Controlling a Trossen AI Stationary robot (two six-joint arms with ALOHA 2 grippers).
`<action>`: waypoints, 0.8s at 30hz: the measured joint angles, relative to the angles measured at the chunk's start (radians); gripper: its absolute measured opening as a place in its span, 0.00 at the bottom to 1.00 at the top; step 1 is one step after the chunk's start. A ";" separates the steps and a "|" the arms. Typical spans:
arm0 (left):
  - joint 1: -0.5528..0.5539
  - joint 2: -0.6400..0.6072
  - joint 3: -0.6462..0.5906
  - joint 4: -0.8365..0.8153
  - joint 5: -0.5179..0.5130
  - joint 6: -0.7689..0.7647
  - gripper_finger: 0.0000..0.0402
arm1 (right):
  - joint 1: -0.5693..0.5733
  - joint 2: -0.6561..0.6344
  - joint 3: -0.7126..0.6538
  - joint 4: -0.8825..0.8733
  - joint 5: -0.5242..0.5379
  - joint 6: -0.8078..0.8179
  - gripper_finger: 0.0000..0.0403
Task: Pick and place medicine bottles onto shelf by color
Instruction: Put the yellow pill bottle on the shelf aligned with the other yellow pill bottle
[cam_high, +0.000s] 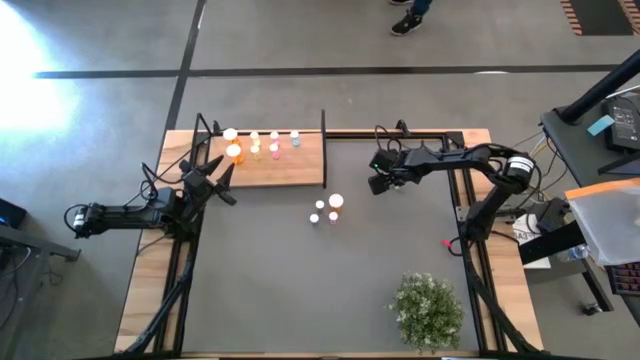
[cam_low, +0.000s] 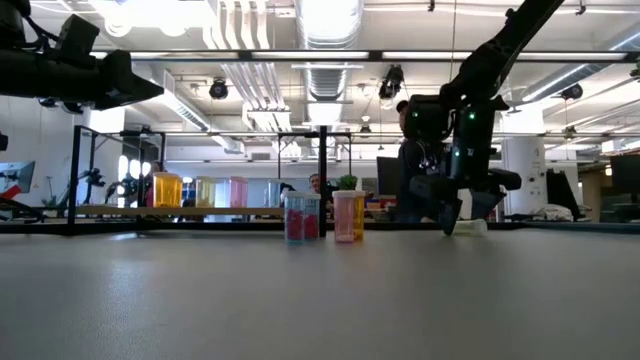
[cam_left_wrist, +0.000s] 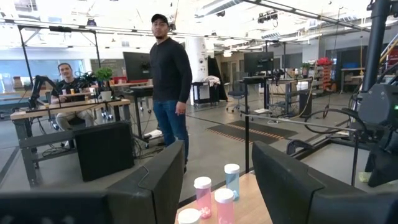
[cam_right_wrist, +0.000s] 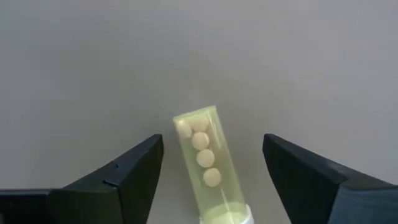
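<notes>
We find the right gripper (cam_right_wrist: 211, 180) with jaws wide open astride a toppled yellow-green clear plastic pill bottle (cam_right_wrist: 206, 163) lying on the grey desk (cam_right_wrist: 93, 62), gripping nothing; an off-centre closure could roll it away.

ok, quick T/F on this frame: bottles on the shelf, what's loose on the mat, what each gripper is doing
1. A yellow-green bottle lies on its side between the right gripper's open fingers. True.
2. The right gripper is already closed on that bottle. False: both fingers stand clear of it.
3. Several bottles stand on the shelf. True.
4. No upright bottles are left on the mat. False: four bottles stand on the mat, just off the shelf.
5. The left gripper holds a pink bottle. False: nothing sits between its fingers; it is at the shelf's left end.
</notes>
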 joint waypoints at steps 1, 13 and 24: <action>0.000 0.000 0.000 0.000 0.000 0.000 0.43 | 0.000 0.001 0.000 0.001 -0.005 0.005 0.65; 0.000 0.000 0.000 0.000 0.000 0.000 0.43 | 0.003 0.002 0.000 0.008 -0.037 0.070 0.31; 0.000 0.000 0.000 0.000 0.000 0.000 0.43 | 0.081 0.002 0.000 0.006 -0.040 0.399 0.24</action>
